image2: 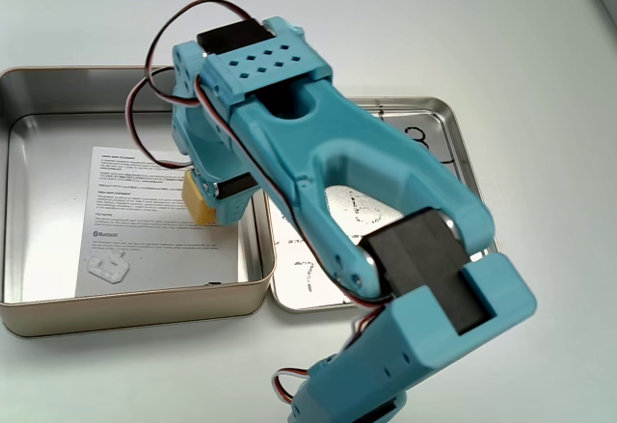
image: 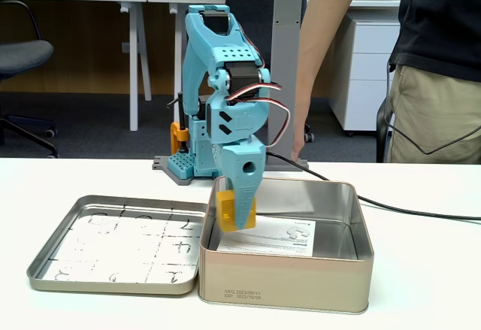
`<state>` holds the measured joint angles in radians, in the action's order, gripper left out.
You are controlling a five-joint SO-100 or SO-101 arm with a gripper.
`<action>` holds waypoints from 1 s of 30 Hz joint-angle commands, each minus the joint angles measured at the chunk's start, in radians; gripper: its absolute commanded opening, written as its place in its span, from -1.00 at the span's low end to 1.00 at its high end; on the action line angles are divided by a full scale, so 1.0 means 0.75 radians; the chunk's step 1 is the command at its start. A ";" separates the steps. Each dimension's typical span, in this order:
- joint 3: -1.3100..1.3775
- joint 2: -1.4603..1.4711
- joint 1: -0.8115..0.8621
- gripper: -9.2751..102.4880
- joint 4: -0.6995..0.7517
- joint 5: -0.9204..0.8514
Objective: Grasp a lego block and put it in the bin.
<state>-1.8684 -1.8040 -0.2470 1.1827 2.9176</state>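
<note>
— Inspector: State of the gripper (image: pixel 239 221)?

— Assistant: Its jaws are clamped on the lego block (image: pixel 225 210), held just inside the left rim of the bin (image: pixel 285 277), above the printed sheet (image: pixel 274 238) on its floor.

— Inspector: Surroundings?

— Assistant: A shallow tray (image: pixel 45 266) with scribbled grid touches the bin on the white table (image: pixel 428 270). A person (image: pixel 436 67) stands behind.
</note>
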 commanded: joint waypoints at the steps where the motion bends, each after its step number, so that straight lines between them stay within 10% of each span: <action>1: -0.018 -0.067 -0.037 -0.84 -0.018 0.014; 15: -0.018 -0.082 -0.065 -0.72 -0.067 0.049; 30: 0.063 -0.239 -0.147 -0.12 -0.164 0.157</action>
<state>-1.8623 -1.9052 -0.3390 1.0569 3.0066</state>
